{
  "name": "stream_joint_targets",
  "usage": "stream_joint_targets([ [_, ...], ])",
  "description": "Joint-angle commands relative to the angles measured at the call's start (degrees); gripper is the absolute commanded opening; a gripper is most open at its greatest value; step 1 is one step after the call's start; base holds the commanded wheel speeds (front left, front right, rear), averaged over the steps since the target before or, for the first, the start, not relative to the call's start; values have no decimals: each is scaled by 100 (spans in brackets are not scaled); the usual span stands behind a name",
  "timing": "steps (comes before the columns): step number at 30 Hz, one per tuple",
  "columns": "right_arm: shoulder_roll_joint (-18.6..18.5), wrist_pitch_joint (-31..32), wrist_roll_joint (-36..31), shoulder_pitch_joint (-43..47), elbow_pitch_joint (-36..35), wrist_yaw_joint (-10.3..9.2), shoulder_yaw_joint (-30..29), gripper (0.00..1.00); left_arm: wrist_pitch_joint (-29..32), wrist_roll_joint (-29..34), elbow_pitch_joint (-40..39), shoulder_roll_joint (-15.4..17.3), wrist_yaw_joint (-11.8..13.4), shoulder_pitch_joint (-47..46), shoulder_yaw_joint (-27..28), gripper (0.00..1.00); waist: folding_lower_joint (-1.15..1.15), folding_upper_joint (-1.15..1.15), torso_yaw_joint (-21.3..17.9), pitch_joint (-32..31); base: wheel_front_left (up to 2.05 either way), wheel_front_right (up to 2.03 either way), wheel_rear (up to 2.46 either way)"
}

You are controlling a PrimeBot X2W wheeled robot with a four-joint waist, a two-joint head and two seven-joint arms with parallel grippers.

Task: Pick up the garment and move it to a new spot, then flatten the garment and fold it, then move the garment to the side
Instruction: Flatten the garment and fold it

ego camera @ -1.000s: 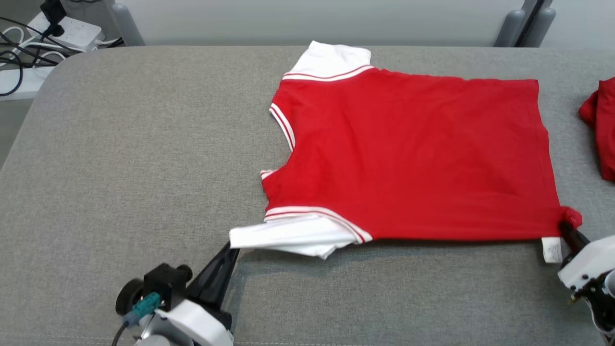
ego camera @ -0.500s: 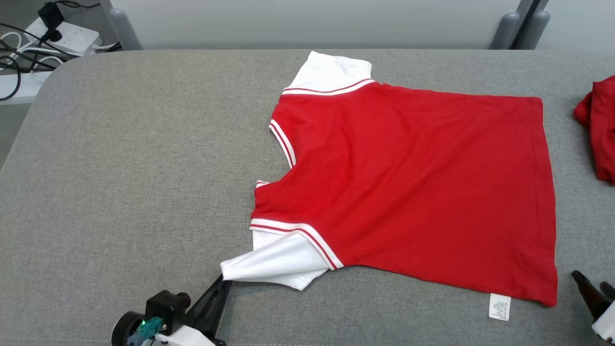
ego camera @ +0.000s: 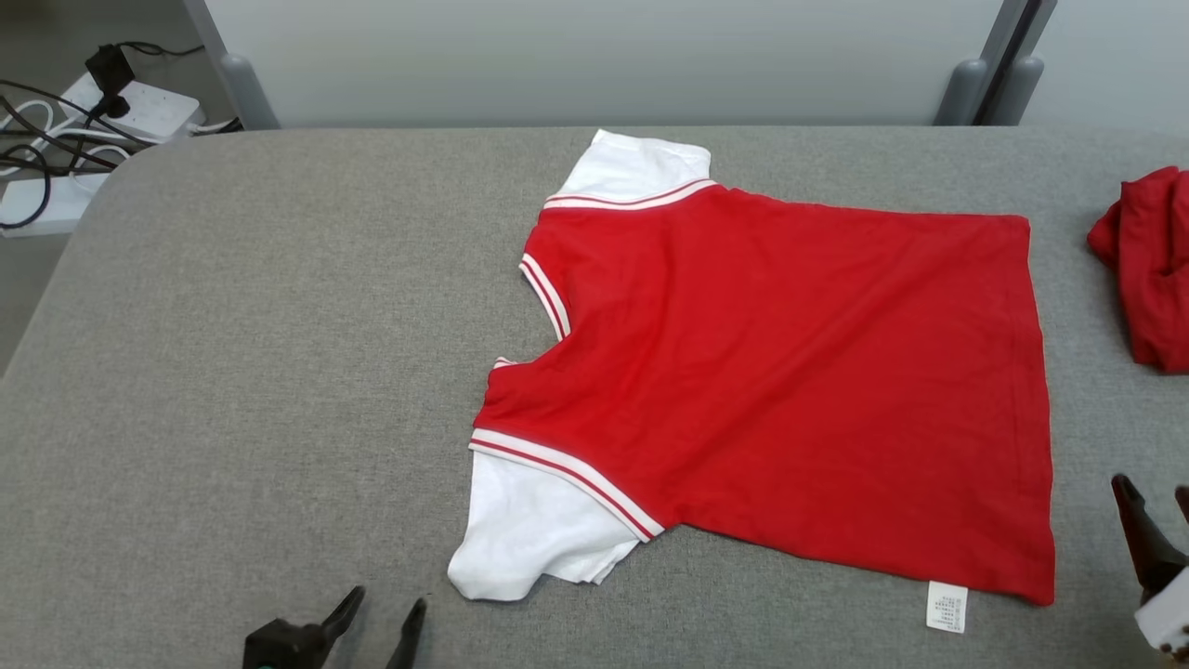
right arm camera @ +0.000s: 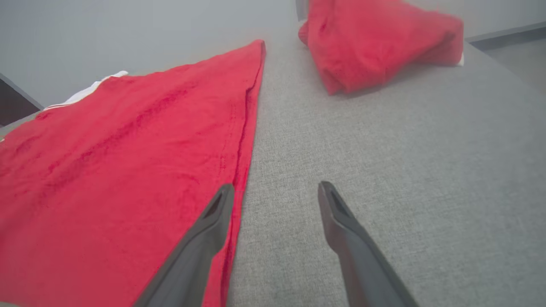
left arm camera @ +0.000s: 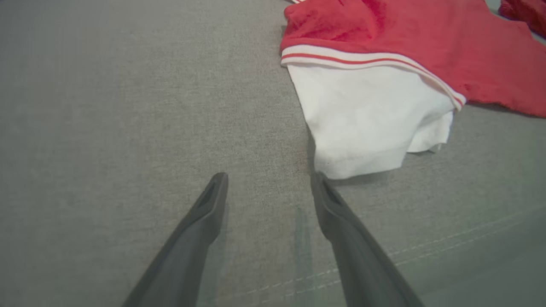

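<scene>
Your left hand [ego camera: 388,599] stands wide and empty, one fingertip just beside the cuff of the white sleeve [ego camera: 520,534]. Your right hand [ego camera: 1152,488] is wide too, holding nothing, near the hem. The garment [ego camera: 790,372] lies spread flat on the grey table [ego camera: 232,372], label [ego camera: 946,607] at its near corner. A second red cloth [ego camera: 1147,269] sits bunched at far right
</scene>
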Motion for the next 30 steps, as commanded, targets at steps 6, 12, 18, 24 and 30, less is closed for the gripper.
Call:
stream_joint_targets([
  [6, 42, -491, -1019, 143, -929, -17, -436, 100, -30, -73, -671, 189, 503, 123, 679, 100, 0, 0, 45, -257, 0, 0, 0],
  [12, 828, -518, -2342, 554, -2109, -17, -1502, 100, -34, -85, -2043, -240, 770, 405, 1379, 100, 0, 0, 14, -505, 0, 0, 0],
  [18, 1488, -519, -3195, 985, -2816, -17, -1773, 100, -35, -21, -2930, -631, 731, 563, 1753, 100, 0, 0, -97, -670, 0, 0, 0],
  [24, 1784, -520, -3830, 1216, -3355, -17, -1777, 100, -35, 164, -3352, -772, 377, 692, 1806, 100, 0, 0, -188, -798, 0, 0, 0],
  [30, 2008, -520, -4006, 1587, -3526, -17, -1840, 100, -35, 417, -3239, -816, 164, 950, 1838, 100, 0, 0, -251, -923, 0, 0, 0],
])
